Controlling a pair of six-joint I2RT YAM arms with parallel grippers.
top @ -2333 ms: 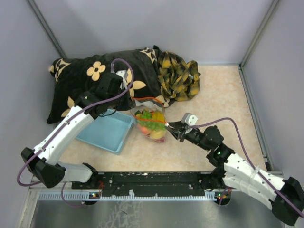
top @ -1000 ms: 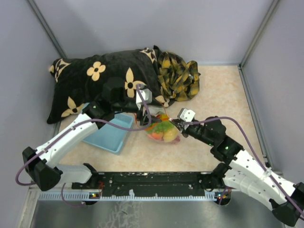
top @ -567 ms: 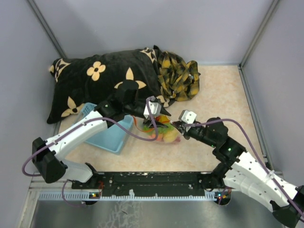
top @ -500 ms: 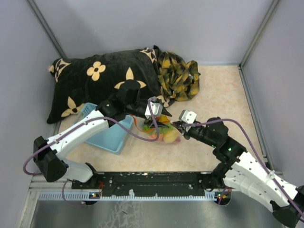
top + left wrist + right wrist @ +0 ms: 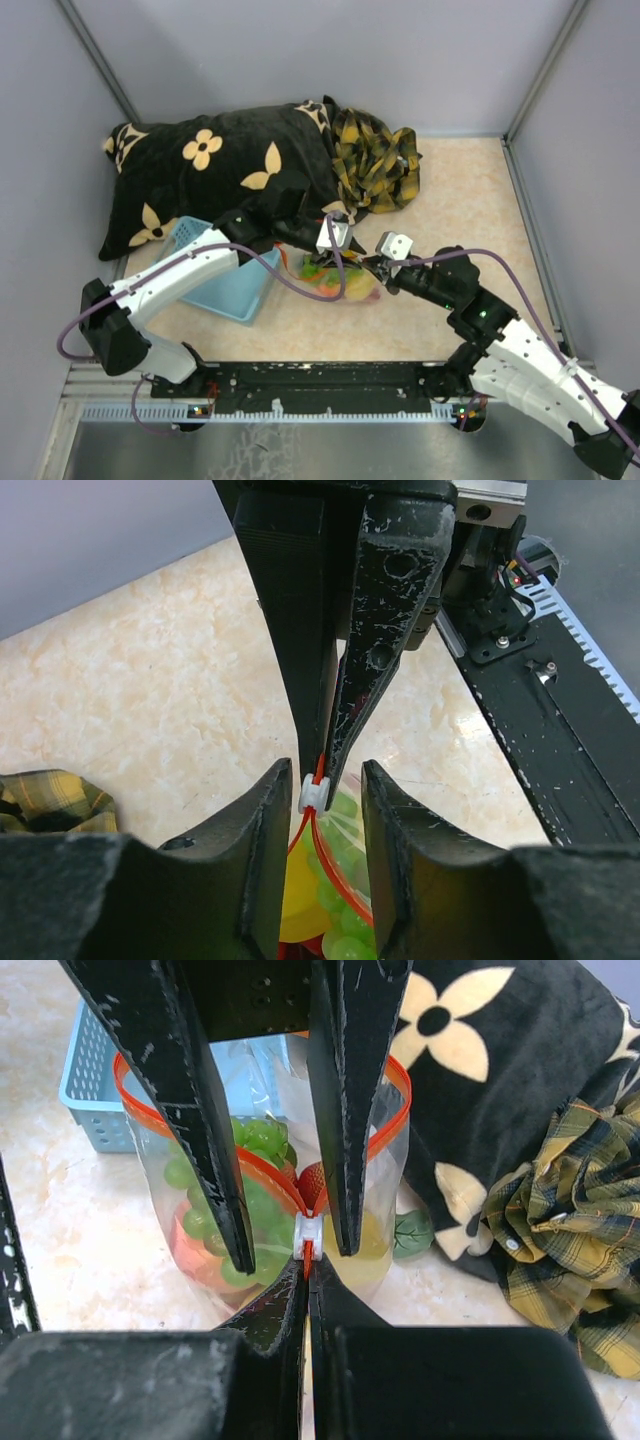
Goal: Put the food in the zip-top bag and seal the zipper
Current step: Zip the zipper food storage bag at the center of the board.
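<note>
The left gripper (image 5: 327, 775) has its jaws apart, one finger on each side of the white slider (image 5: 313, 793). A sliver of gap shows on both sides, at the lower centre of the left wrist view. The right gripper (image 5: 307, 1282) is clamped on the end of the zipper (image 5: 400, 1100), just beside the slider, and pins the strip.

Beyond them the zipper spreads into an open loop, so the bag (image 5: 165, 1215) is unsealed. It lies at the centre of the top view, right of the basket (image 5: 230, 290), with the food (image 5: 262, 1138) inside. A green leaf (image 5: 412, 1232) at the bag's right edge may lie outside it; the views do not settle that.

The left jaws should close squarely on the slider, not on the film. The pull should then run straight along the strip, away from the right gripper, whose firm clamp gives tension. The slider is small and likely to slip, and bulging food could hold the tracks apart.
</note>
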